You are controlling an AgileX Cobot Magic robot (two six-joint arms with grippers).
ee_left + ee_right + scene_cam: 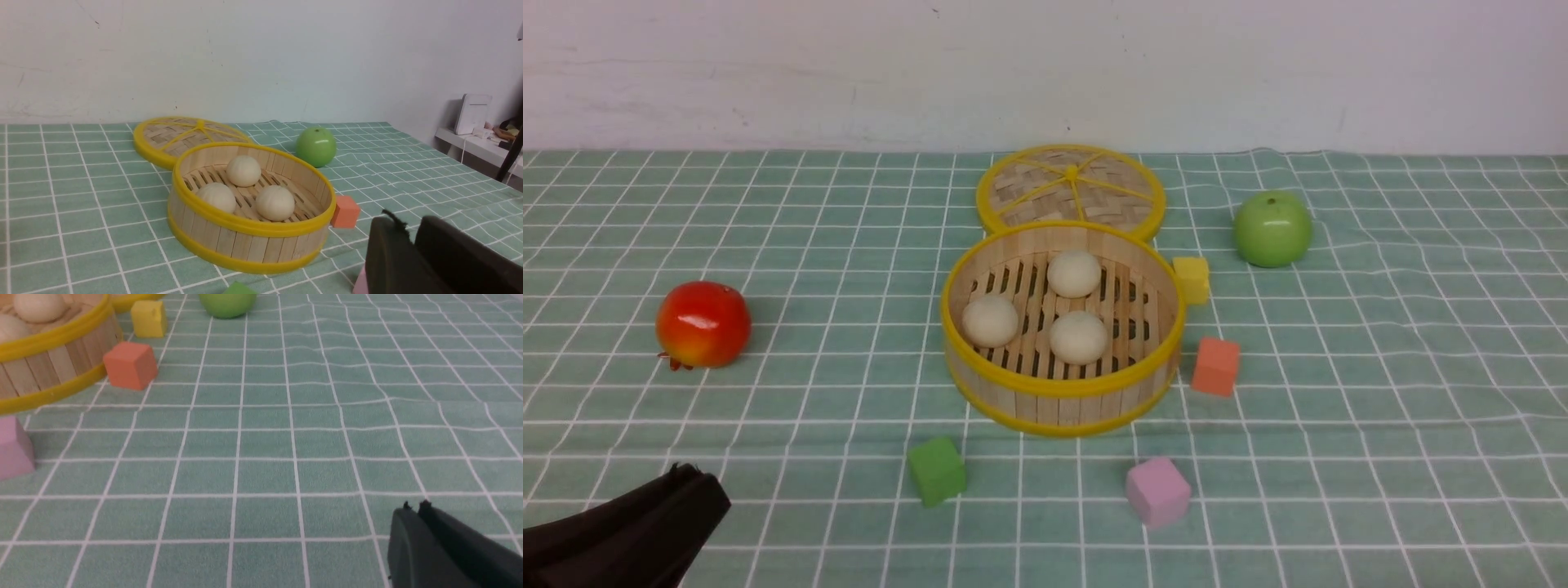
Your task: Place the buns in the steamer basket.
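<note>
Front view: buns (1074, 273) in upright steamer basket (1062, 400); both fingers slightly apart, empty.

The setting reads as a staged test bench in a lab or office room — a green checked tablecloth (1380, 392) against a bare white wall (1045, 65), toy cubes such as the orange cube (1215, 367), and a white box-shaped device (472, 114) with a cable on a side shelf (470, 145).
</note>
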